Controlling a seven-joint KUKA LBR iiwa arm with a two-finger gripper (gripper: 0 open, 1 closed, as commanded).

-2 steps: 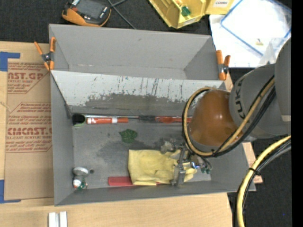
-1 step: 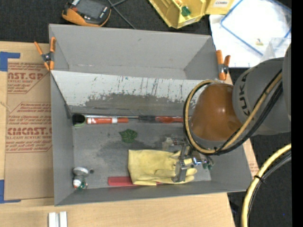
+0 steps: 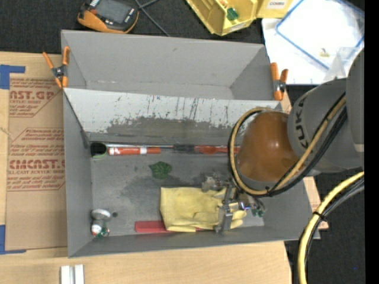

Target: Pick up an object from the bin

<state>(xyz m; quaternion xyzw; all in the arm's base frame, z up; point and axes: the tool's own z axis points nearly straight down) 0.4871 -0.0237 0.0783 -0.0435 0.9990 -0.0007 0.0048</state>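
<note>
My gripper is low in the bin's front right part, under the orange wrist cover. It sits at the right edge of a crumpled yellow cloth that lies along the bin's front. A small grey object rests just behind the cloth, close to the gripper. A flat red stick pokes out from under the cloth's left front corner.
A long red and white rod lies along the foot of the back wall, with a dark cap at its left end. A small green scrap sits mid-floor. A silvery bulb-like piece lies in the front left corner.
</note>
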